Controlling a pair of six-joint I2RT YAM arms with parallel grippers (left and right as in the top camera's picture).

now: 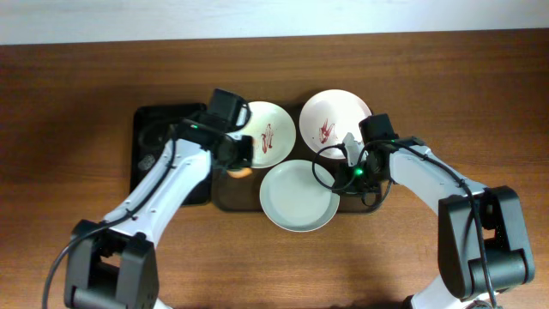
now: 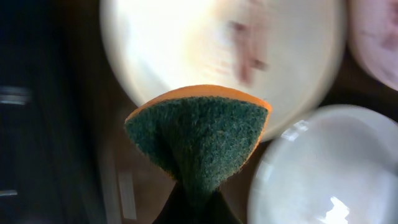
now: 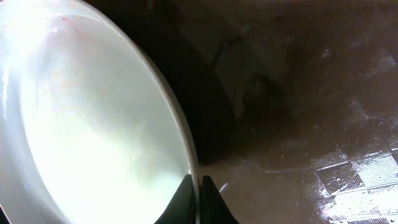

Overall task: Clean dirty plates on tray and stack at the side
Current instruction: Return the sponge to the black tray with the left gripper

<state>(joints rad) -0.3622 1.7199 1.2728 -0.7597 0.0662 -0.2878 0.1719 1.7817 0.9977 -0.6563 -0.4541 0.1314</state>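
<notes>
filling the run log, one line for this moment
left gripper shut on sponge | right gripper shut on clean plate rim | smeared plates: two

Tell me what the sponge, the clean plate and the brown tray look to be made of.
The sponge looks like soft orange foam with a coarse, fibrous dark-green scouring face. The clean plate is glossy white with bright glare: glazed ceramic or hard plastic, I cannot tell which. The brown tray seems plastic, dark with a fine cross-hatched texture and a dull sheen.
</notes>
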